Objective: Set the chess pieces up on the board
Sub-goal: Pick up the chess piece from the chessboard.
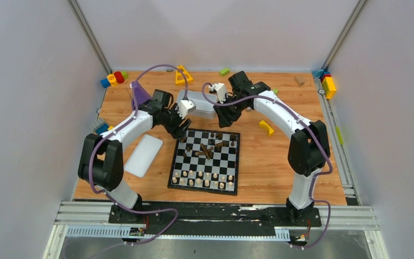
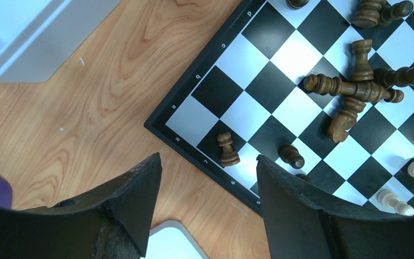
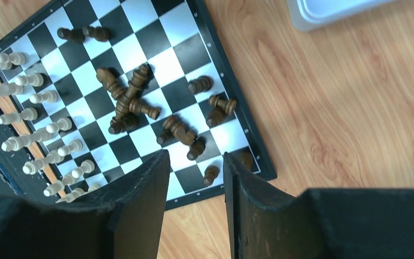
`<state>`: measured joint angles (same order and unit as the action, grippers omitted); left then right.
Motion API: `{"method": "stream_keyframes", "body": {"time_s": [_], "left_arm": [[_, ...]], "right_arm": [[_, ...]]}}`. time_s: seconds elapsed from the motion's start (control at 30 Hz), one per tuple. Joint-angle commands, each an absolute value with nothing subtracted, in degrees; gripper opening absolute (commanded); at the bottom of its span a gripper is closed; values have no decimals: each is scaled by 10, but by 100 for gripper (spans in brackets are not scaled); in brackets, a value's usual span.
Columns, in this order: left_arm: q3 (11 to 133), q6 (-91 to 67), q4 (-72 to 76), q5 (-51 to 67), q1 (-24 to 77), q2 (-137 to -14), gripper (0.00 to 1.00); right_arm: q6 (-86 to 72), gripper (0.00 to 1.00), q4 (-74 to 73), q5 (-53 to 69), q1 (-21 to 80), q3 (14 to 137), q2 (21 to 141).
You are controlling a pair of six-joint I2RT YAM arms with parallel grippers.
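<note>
The board (image 1: 179, 185) lies in the middle of the table. Pale chess pieces (image 1: 205, 178) stand in two rows along its near edge. Dark chess pieces (image 1: 207, 151) lie toppled in a heap on its far half, seen in the left wrist view as a heap of dark pieces (image 2: 356, 91) and in the right wrist view as a heap of dark pieces (image 3: 129, 100). A dark pawn (image 2: 227, 150) lies near the far left corner. My left gripper (image 2: 207, 157) hovers open over that corner, holding nothing. My right gripper (image 3: 195, 155) hangs part open near the far edge, empty too.
A white tray (image 1: 202, 103) stands just behind the board, and a white lid (image 1: 144, 155) lies left of it. A yellow block (image 1: 267, 127) sits right of the board. A purple cone (image 1: 139, 94), a yellow triangle (image 1: 183, 74) and coloured blocks (image 1: 113, 79) lie along the back.
</note>
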<state>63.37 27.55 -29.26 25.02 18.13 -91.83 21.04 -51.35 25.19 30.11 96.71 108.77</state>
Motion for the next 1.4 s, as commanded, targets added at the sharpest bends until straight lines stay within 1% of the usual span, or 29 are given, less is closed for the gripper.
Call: {"method": "stream_keyframes", "body": {"time_s": [0.0,0.27,0.5,0.87,1.0,1.23,1.37], "left_arm": [[665,286,-299,225,198,-927,72],[667,293,-355,254,242,-918,71],[678,297,-395,220,294,-950,73],[689,298,-395,170,306,-989,64],[696,302,-401,176,307,-999,58],[712,306,-425,195,309,-1017,40],[722,309,-444,204,309,-1026,35]], "right_arm": [[211,42,-482,282,285,932,1031],[217,40,-460,297,261,870,996],[218,40,-453,297,258,857,982],[219,40,-453,296,258,852,978],[218,40,-454,295,258,853,979],[219,40,-454,293,259,851,983],[218,40,-454,294,258,851,984]]}}
